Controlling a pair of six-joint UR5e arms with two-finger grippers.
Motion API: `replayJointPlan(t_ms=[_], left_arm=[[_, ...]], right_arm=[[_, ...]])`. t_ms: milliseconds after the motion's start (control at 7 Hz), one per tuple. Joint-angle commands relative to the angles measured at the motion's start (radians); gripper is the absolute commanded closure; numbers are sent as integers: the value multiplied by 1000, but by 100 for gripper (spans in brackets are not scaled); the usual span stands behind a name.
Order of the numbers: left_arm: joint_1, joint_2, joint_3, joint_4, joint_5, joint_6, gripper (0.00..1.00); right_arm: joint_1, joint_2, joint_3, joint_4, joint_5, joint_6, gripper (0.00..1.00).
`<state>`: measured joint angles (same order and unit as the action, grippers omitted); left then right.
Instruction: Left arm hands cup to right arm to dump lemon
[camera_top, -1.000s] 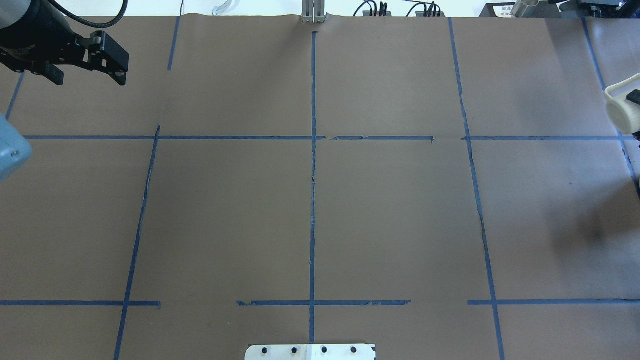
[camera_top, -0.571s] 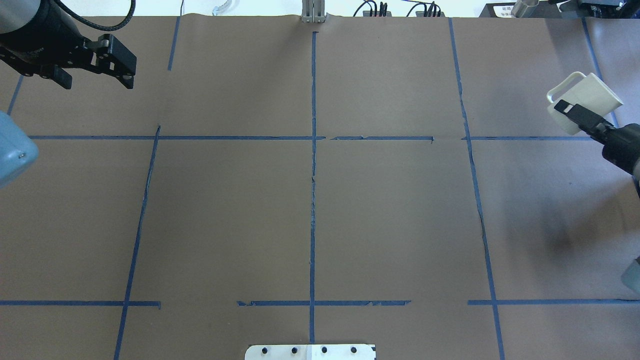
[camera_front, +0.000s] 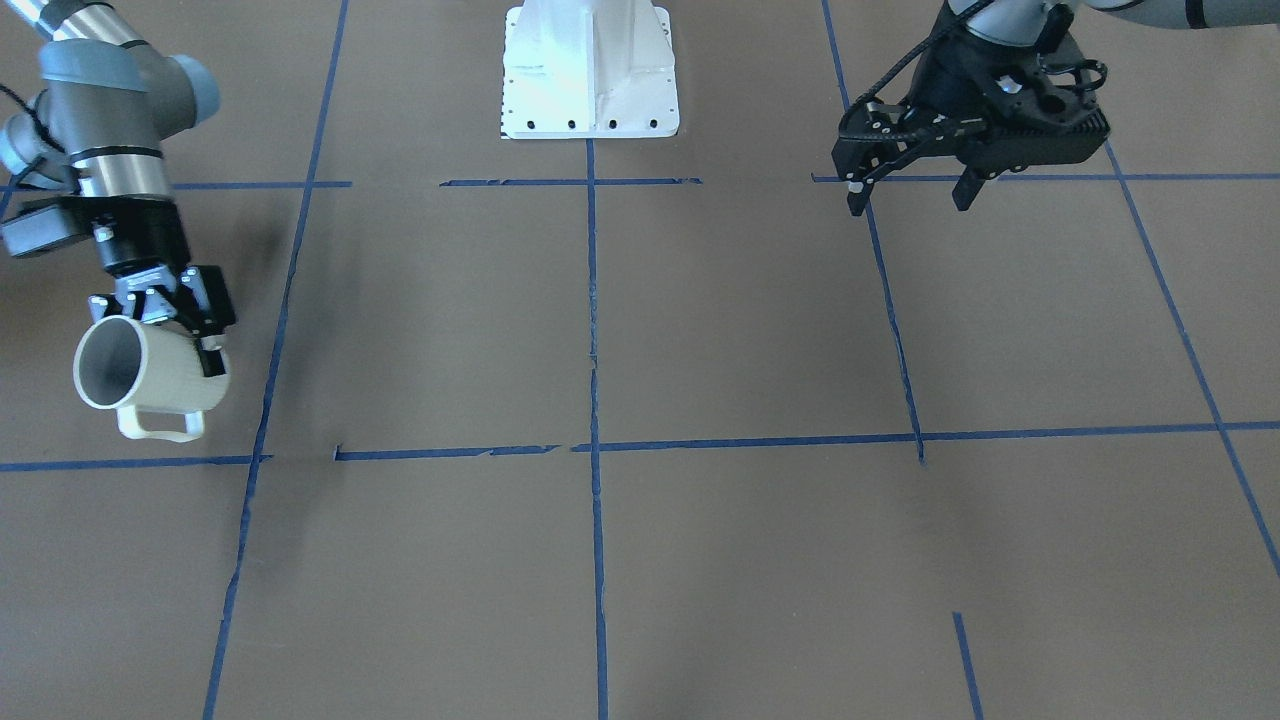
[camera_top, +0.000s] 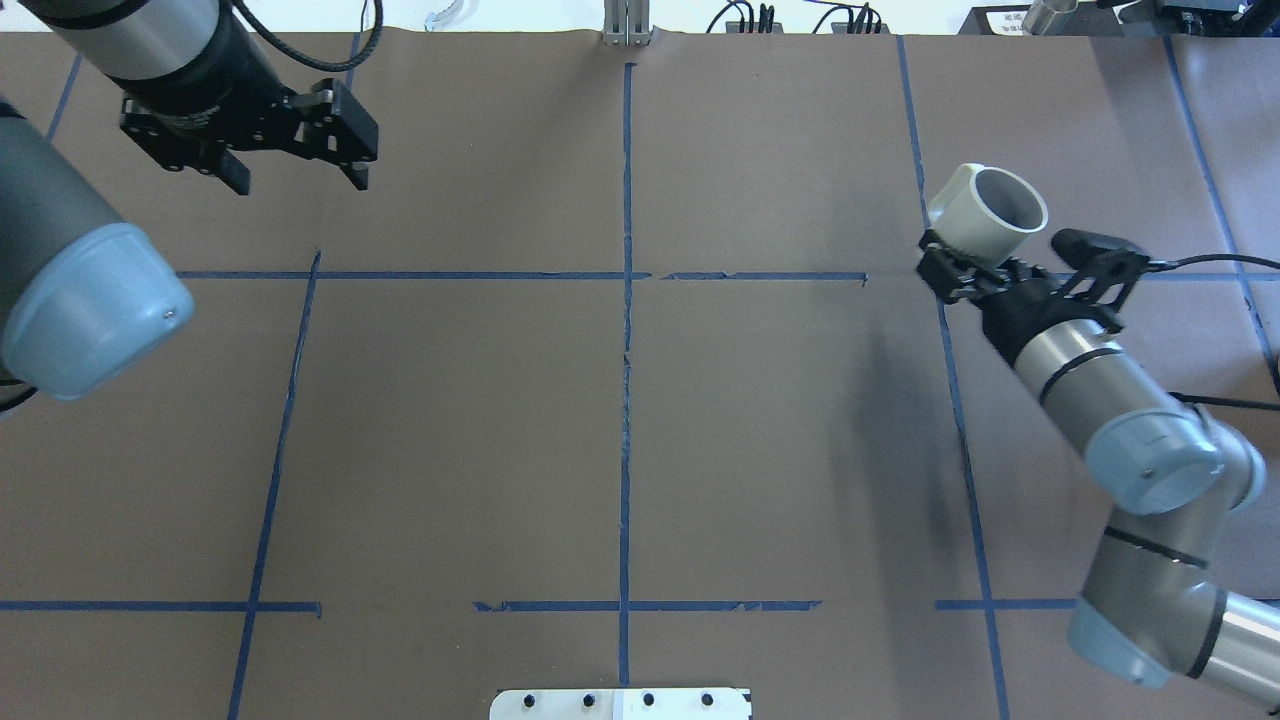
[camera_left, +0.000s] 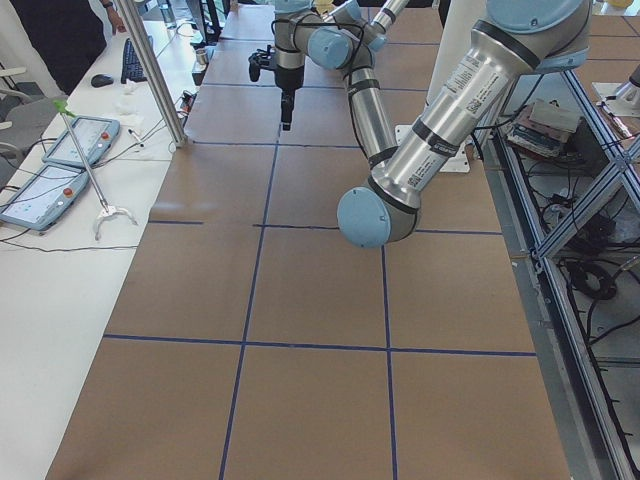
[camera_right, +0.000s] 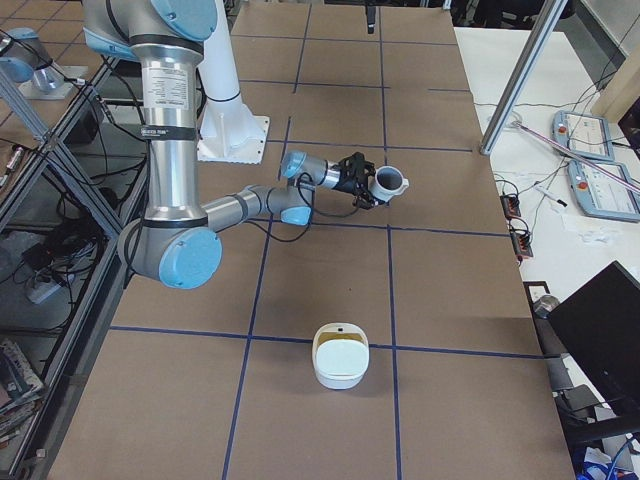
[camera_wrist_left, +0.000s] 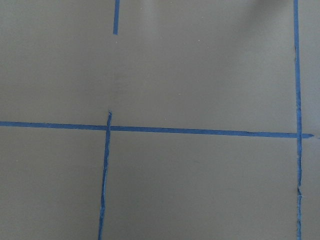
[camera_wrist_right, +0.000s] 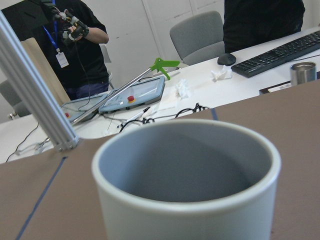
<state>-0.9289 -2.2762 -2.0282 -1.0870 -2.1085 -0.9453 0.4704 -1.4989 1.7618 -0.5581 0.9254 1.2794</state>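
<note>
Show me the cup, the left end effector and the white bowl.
cup (camera_top: 960, 232), overhead exterior view, on its outer side wall.
left end effector (camera_top: 297, 174), overhead exterior view, midway between its fingertips.
white bowl (camera_right: 339, 381), exterior right view, on its near outer wall.

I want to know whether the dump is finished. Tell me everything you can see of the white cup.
The cup is a smooth white mug, ceramic by its look, with one loop handle and a grey inside showing no lemon. The right gripper holds it by its sides above the table, tilted, with its mouth partly upward. Nothing else touches it.
</note>
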Motion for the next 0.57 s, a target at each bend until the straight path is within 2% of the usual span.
replayJointPlan(t_ms=[0, 143, 429], left_arm=[[48, -96, 135, -88, -2, -87, 0], [80, -174, 199, -85, -8, -122, 0], [125, -276, 302, -83, -10, -231, 1]], right_arm=[[-201, 171, 30, -281, -213, -6, 100], [-293, 265, 22, -418, -340, -6, 100], [-361, 339, -43, -470, -431, -6, 100]])
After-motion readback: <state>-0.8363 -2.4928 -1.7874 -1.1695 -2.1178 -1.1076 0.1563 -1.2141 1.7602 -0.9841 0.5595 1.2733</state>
